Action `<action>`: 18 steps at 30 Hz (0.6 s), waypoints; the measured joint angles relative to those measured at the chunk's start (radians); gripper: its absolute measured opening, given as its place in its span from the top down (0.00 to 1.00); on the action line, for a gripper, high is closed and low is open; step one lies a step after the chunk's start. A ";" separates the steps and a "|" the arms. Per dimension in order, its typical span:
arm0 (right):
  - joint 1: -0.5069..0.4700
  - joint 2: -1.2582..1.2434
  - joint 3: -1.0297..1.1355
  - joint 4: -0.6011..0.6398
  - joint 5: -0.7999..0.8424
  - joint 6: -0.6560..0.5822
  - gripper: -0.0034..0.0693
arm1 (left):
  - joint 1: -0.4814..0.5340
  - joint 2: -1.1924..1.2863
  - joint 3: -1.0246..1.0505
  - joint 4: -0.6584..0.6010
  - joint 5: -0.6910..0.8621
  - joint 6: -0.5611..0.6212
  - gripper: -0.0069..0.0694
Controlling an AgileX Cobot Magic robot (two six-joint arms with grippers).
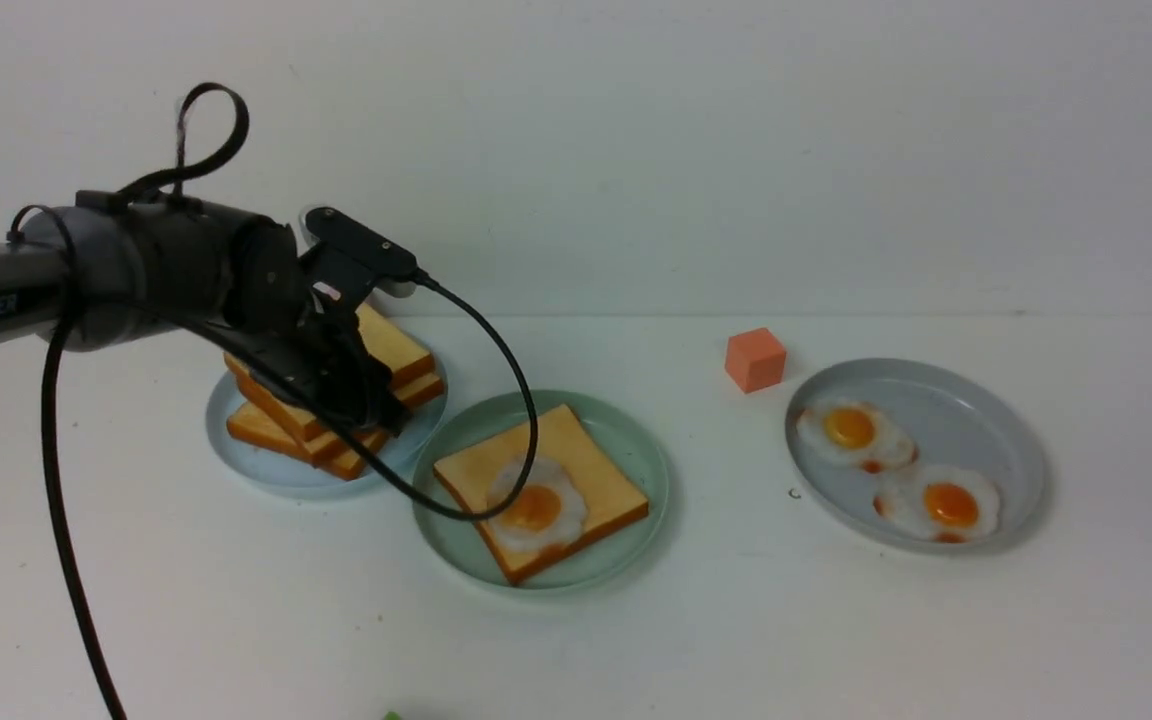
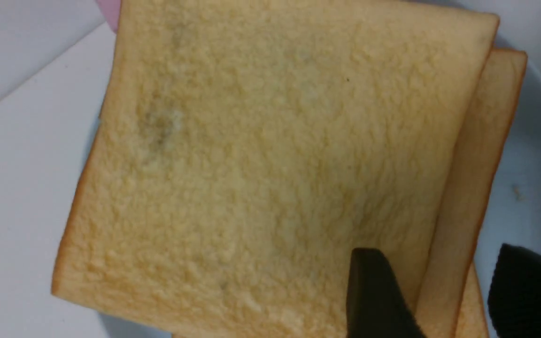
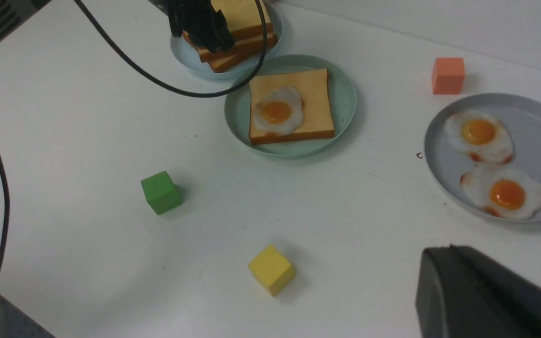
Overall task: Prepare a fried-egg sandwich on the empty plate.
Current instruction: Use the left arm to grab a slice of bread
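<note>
Toast stack (image 1: pixel 336 455) is straddled at its edge by left end effector (image 1: pixel 381 415), jaws apart, for taking a covering slice (image 2: pixel 270 164) to egg-topped toast (image 1: pixel 591 470); right end effector (image 3: pixel 482 291) closed.

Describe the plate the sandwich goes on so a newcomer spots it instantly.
Three plates sit in a row on the white table. Take the middle one, the pale green plate, holding one toast slice with a fried egg on top. The blue plate on its left has only stacked toast; the grey plate on its right only two eggs.
</note>
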State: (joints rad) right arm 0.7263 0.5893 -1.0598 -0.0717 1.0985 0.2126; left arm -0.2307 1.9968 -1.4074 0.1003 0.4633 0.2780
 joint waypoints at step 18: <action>0.000 0.000 0.000 0.006 -0.001 0.018 0.92 | -0.019 -0.062 -0.005 0.057 -0.008 -0.001 0.51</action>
State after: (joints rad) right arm 0.7263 0.5893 -1.0598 -0.0660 1.0973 0.2303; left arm -0.2495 1.9350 -1.4126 0.1572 0.4551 0.2773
